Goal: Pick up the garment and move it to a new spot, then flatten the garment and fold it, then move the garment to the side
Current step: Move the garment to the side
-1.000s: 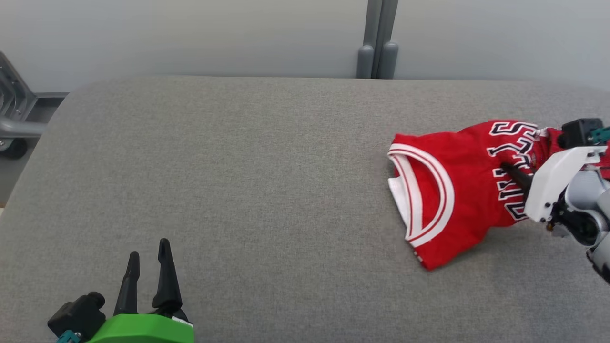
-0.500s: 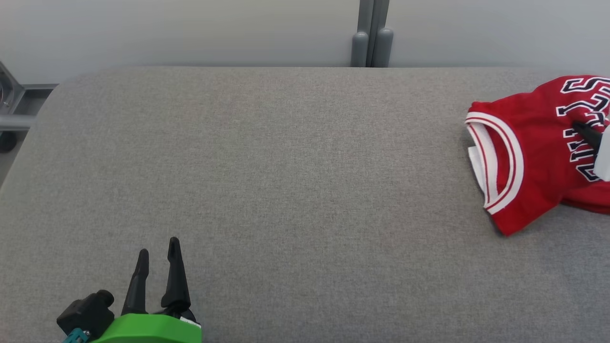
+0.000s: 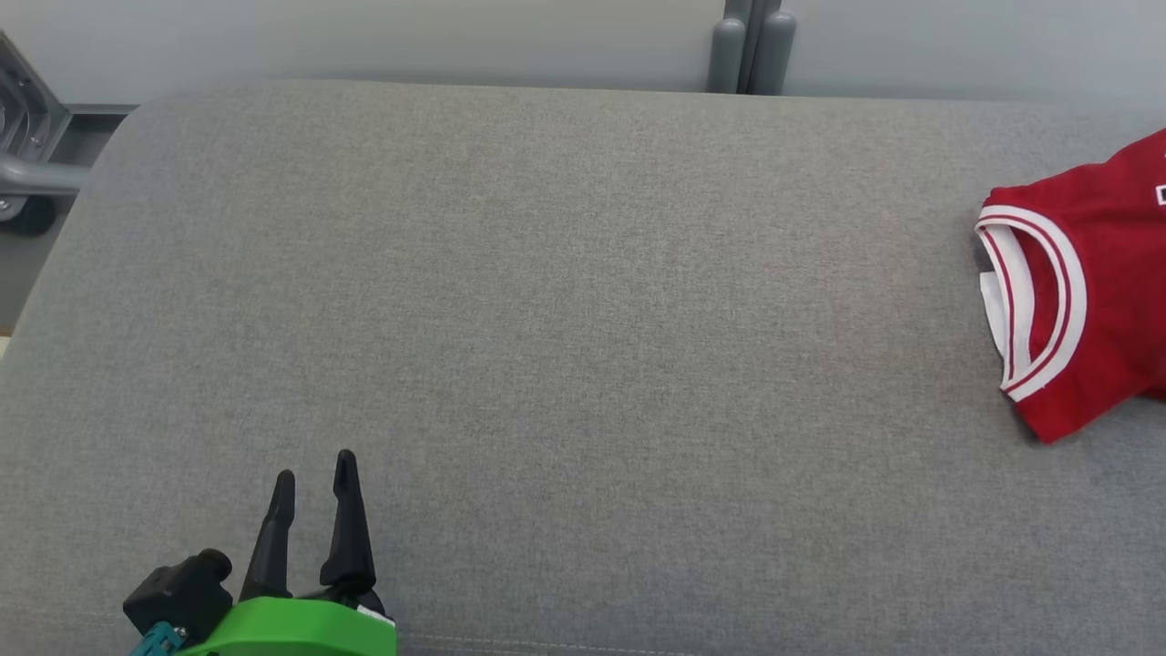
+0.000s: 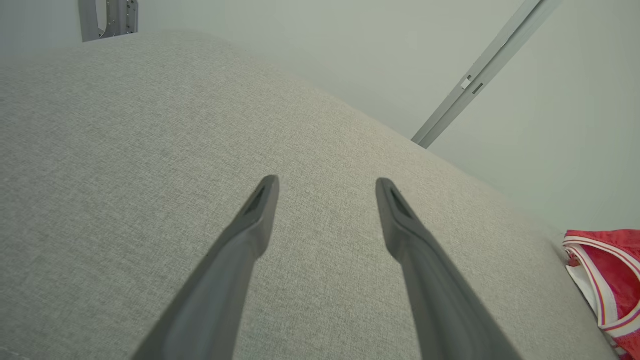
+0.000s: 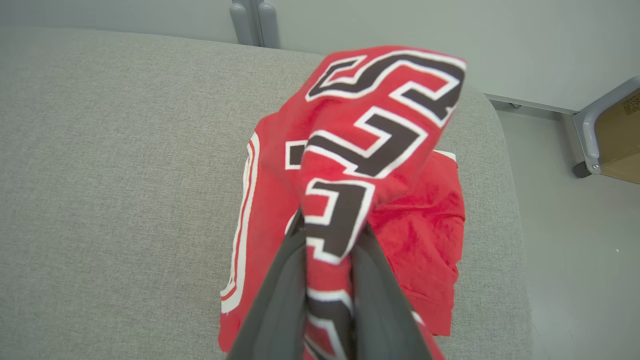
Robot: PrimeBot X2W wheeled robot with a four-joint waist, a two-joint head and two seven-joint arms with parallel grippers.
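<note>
the red basketball jersey (image 5: 380,125) lies bunched at the right end of the grey fabric-covered tabletop (image 3: 547,273), its white-trimmed neck opening facing left. the right end effector (image 5: 331,235) is clamped on a fold of the lettered front, holding that fold raised above the rest. the left end effector (image 3: 315,466) hovers with fingers spread wide over the near-left tabletop, well apart from the jersey.
</note>
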